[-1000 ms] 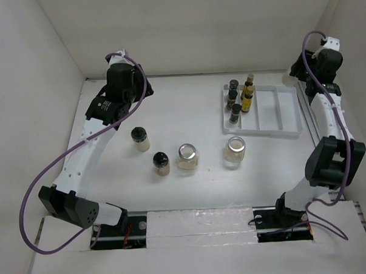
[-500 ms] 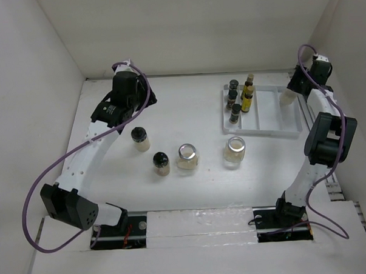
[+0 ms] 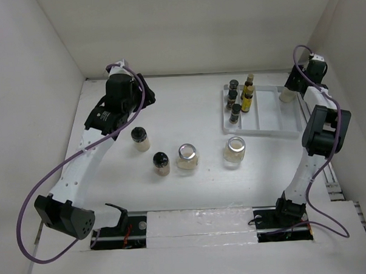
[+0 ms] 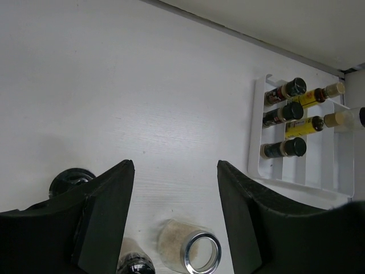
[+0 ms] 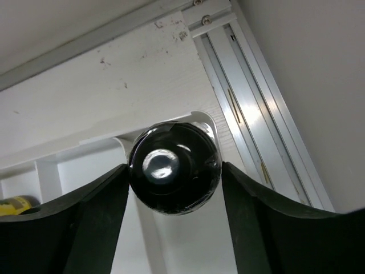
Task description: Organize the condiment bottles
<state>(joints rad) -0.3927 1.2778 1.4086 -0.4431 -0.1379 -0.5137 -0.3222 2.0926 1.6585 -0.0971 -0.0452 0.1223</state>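
A white tray holds three dark black-capped jars and two amber yellow-labelled bottles in its left slots. They also show in the left wrist view. On the table stand a cream-filled black-capped bottle, a dark spice jar and two wider clear jars. My right gripper is opening around another cream-filled bottle, black cap towards the camera, over the tray's far right corner. My left gripper is open and empty, high above the table.
An aluminium rail runs along the right wall just beyond the tray corner. White walls enclose the table on the left, back and right. A silver-rimmed jar lies below the left fingers.
My right gripper has come down with the cream bottle to the tray's far right corner. The left arm has shifted slightly and stays open.
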